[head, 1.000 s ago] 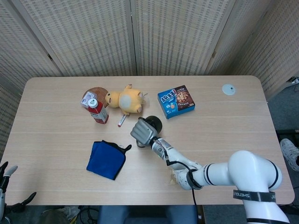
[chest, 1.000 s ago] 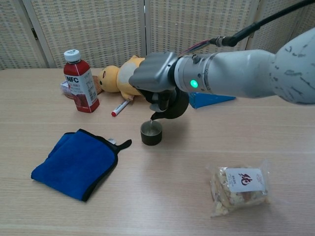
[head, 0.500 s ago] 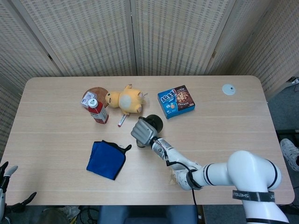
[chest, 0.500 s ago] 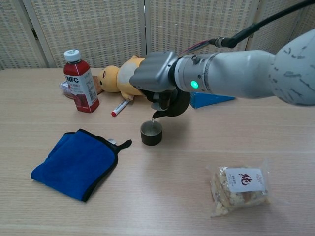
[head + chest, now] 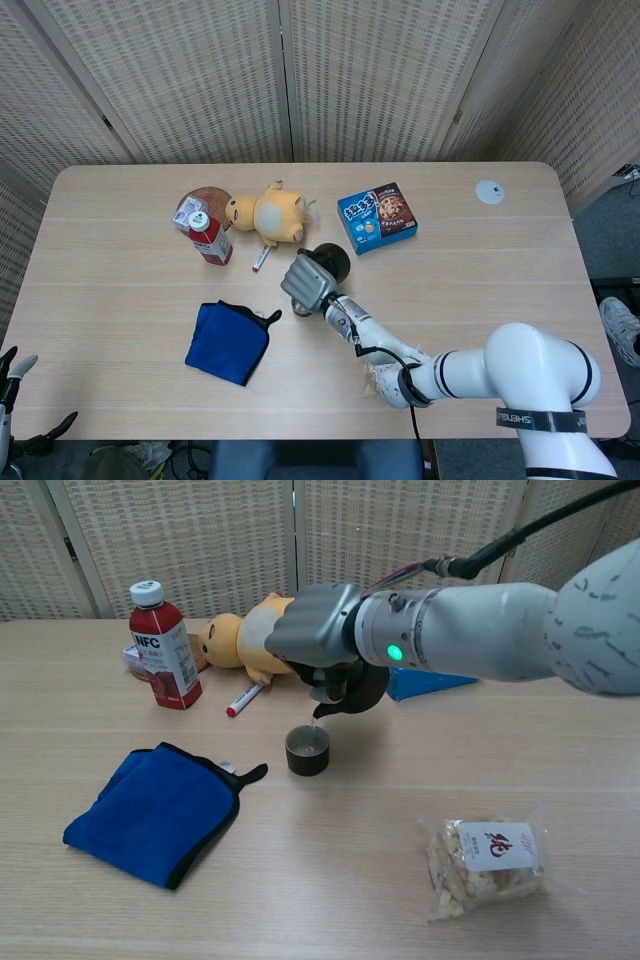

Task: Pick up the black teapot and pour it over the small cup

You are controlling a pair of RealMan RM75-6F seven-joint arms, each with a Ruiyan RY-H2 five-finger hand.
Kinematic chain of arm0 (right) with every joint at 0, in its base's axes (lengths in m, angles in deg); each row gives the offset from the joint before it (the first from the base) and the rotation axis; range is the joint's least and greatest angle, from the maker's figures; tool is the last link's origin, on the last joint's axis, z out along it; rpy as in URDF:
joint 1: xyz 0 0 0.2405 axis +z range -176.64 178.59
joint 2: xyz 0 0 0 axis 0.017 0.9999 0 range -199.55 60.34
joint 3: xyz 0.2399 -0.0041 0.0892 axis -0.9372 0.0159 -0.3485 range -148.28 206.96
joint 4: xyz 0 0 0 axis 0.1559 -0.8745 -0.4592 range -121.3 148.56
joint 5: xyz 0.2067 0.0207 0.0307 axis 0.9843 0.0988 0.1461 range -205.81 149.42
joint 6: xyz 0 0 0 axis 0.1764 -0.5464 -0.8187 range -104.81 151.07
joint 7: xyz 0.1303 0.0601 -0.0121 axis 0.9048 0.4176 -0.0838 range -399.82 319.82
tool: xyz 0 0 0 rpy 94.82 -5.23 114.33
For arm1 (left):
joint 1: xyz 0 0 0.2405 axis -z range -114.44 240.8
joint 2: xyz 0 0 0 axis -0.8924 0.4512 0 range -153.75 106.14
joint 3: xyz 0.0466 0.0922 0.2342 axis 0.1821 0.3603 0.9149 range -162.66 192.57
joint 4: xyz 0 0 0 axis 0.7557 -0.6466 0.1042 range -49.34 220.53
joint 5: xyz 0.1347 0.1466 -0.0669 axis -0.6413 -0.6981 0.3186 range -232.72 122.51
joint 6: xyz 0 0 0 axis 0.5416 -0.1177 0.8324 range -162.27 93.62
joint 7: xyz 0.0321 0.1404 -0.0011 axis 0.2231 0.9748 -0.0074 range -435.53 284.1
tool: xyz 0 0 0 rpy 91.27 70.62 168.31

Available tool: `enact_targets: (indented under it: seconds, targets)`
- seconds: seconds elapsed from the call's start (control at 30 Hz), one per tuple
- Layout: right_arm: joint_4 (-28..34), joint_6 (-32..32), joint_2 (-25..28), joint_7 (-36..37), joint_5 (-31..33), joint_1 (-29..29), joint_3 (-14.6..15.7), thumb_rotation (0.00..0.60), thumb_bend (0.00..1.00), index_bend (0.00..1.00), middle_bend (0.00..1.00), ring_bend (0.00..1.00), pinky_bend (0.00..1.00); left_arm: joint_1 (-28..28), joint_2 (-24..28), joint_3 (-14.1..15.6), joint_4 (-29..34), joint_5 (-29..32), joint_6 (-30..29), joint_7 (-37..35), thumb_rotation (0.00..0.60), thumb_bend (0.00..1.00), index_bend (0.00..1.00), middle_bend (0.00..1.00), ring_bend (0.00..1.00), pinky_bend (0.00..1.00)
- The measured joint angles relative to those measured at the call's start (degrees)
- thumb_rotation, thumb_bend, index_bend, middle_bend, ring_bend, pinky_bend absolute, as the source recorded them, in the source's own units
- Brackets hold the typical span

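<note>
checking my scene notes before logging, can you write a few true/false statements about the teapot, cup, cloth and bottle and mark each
1. The right hand holds the black teapot tilted above the small cup. True.
2. The small cup lies tipped on its side. False: it stands upright on the table.
3. The blue cloth covers the cup. False: it lies apart from it, further left in the chest view.
4. The red juice bottle stands upright with a white cap. True.
5. The snack packet is in the left hand. False: it lies on the table.
</note>
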Motion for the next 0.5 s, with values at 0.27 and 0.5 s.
enact_targets:
  seconds: [0.27, 0.5]
  targets:
    - [0.17, -0.24, -0.15, -0.16, -0.09, -0.09, -0.15, 0.536, 0.54, 0.94, 0.95, 0.92, 0.4, -0.01, 0.09, -0.04, 0.08, -0.03, -0.04, -0.02, 0.364, 0.0, 0.14, 0.0, 0.0, 0.0]
    - [0.55, -0.07, 0.13, 0.94, 0.22, -0.48, -0.56, 0.539, 0.54, 0.94, 0.95, 0.92, 0.41, 0.1, 0.17, -0.06, 0.23, -0.16, 0.01, 0.08, 0.365, 0.0, 0.14, 0.0, 0.0, 0.0]
